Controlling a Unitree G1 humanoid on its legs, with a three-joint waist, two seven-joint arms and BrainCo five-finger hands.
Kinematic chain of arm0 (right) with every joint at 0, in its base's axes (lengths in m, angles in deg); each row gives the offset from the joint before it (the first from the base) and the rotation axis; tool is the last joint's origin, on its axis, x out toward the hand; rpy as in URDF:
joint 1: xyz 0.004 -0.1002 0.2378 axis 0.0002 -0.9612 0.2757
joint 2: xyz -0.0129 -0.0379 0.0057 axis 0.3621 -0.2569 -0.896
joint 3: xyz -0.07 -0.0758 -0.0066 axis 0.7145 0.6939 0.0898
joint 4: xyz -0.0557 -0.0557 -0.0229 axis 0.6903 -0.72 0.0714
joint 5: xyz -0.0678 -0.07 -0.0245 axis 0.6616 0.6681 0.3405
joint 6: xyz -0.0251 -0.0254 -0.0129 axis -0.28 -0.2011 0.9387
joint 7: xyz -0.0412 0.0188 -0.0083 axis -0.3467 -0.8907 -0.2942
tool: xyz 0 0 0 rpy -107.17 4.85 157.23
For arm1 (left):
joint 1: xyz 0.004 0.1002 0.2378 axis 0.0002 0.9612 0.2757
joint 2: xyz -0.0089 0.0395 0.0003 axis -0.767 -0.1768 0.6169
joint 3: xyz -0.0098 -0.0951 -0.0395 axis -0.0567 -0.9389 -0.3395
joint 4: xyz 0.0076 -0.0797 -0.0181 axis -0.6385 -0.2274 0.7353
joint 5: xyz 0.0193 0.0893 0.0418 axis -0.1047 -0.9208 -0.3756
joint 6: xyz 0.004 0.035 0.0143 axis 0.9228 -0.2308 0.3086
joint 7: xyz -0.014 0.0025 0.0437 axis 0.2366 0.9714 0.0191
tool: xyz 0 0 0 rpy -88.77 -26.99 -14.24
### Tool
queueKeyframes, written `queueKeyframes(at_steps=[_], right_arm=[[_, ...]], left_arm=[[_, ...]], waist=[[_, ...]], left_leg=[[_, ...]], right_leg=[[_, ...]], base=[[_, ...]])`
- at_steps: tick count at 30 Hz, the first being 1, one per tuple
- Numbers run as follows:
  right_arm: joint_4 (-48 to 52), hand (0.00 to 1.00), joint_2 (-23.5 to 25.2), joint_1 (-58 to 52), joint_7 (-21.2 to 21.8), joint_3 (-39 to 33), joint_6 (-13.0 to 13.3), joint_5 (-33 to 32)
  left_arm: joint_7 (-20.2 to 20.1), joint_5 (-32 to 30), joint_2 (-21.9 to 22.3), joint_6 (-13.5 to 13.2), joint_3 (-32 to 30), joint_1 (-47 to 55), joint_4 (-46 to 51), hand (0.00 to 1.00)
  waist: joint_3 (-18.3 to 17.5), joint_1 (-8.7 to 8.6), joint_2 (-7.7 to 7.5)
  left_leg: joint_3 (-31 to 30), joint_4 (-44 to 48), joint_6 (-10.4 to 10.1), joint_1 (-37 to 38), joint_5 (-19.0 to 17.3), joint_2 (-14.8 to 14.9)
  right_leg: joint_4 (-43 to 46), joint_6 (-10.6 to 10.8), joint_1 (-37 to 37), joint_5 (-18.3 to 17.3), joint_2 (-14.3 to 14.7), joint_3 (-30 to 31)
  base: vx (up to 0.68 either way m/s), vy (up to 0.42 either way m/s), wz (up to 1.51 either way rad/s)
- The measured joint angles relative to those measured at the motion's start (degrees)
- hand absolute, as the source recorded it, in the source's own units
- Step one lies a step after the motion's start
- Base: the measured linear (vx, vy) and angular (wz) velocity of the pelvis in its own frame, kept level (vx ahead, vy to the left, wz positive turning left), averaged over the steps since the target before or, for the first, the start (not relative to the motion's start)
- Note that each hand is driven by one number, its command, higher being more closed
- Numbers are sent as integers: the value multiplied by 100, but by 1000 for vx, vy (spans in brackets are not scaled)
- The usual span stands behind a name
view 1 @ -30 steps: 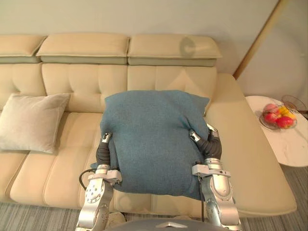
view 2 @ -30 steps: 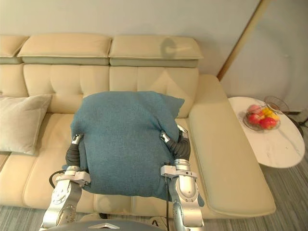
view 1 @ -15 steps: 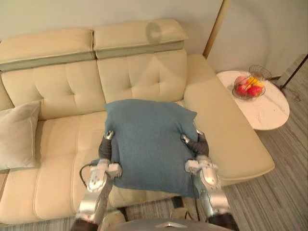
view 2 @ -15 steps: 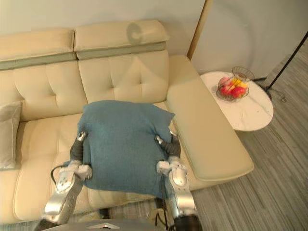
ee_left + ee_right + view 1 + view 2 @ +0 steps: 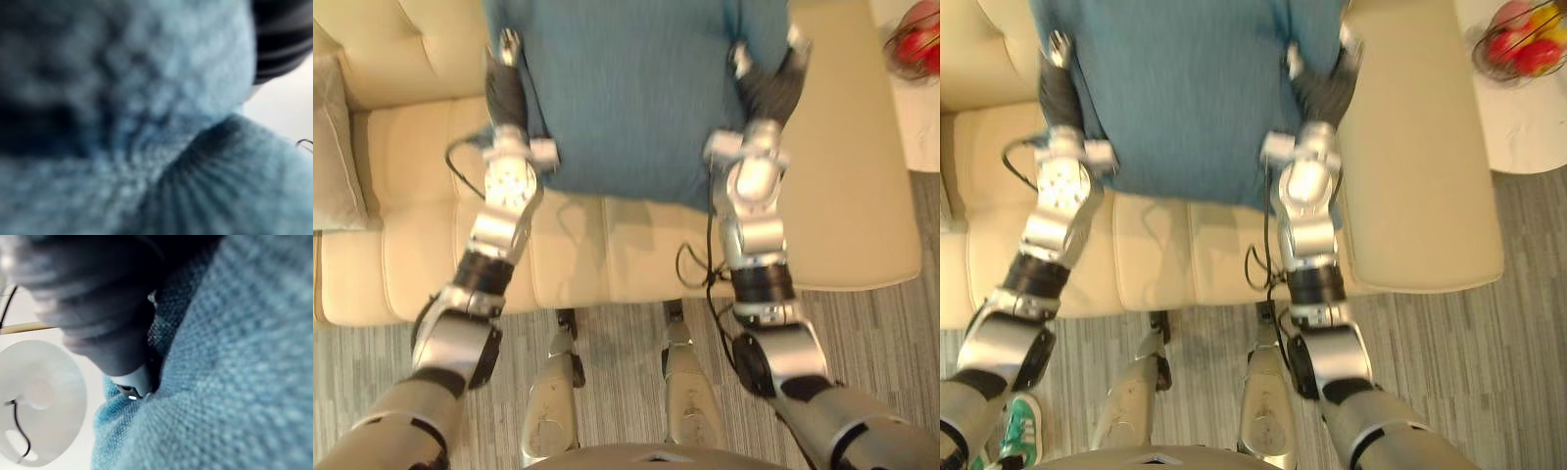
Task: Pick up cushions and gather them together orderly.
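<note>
A large blue cushion (image 5: 636, 88) hangs above the front part of the cream sofa (image 5: 421, 245), clamped between my two hands. My left hand (image 5: 506, 83) presses its left side and my right hand (image 5: 771, 88) its right side; their dark ribbed covers and silver fingertips show against the fabric. The left wrist view has blue cushion cloth (image 5: 122, 147) pressed right up to it. In the right wrist view the cushion (image 5: 234, 382) bulges against my right hand (image 5: 122, 347). A beige cushion (image 5: 331, 147) leans on the sofa at the far left.
A round white side table (image 5: 1528, 117) with a wire bowl of fruit (image 5: 1518, 44) stands to the right of the sofa's wide arm (image 5: 1410, 176). Grey striped floor (image 5: 626, 333) lies in front. A green and white shoe (image 5: 1018, 431) shows at the lower left.
The camera has tipped down, so the whole picture shifted towards the sofa's front edge and the floor. The blue cushion stays held between both hands.
</note>
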Motion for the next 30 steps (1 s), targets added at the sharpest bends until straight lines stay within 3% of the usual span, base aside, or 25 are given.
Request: queueKeyframes(at_steps=[1, 6, 10, 13, 19, 24, 30], right_arm=[[-190, 0, -72, 466, -167, -24, -2, 244], [-1465, 0, -53, 2422, -818, -532, -114, 720], [-1758, 0, 44, 3084, -1396, -951, -131, 621], [-1768, 0, 75, 3296, -1539, -1035, -131, 241], [-2000, 0, -261, 3902, -1384, -1088, -124, -616], [-2311, 0, -699, 3964, -975, -663, -119, -1044], [-2273, 0, -698, 3288, -660, -463, -104, -1195]], left_arm=[[79, -126, -61, -10, -52, -413, -203, 0], [434, -682, -163, 6, -397, -2190, -1282, 0], [676, -919, -152, 39, -504, -2919, -1510, 0], [702, -897, -88, 69, -751, -3191, -1541, 0], [656, -726, 75, 201, -1025, -3795, -1682, 0], [591, -497, 101, 205, -1254, -3810, -1816, 0], [344, -289, 497, 166, -1767, -2631, -1700, 0]], waist=[[157, 9, 16], [378, 46, 96], [603, 186, 200], [603, 224, 199], [604, 359, 197], [620, 435, 193], [654, 408, 192]], left_leg=[[-20, -1, 3, -62, 43, 0], [-222, -6, 21, -777, 299, -28], [-310, -9, 9, -1241, 378, -33], [-317, -9, -69, -1640, 497, -37], [-333, -9, -278, -2572, 827, 4], [-346, -7, -249, -3240, 864, 129], [-319, -7, -243, -3229, 871, 118]], right_leg=[[0, 5, -51, 28, 1, -22], [-109, 31, -614, 211, -34, -156], [-234, 39, -970, 329, -44, -213], [-248, 51, -1329, 380, -55, -237], [-271, 28, -2134, 478, -43, -383], [5, 13, -2844, 434, 81, -511], [937, -9, -3214, -85, 64, -506]], base=[[-90, -26, 16], [-79, -21, 15], [-50, 22, 10], [-23, 28, 7], [16, 31, 9], [12, 15, -1], [17, 12, 7]])
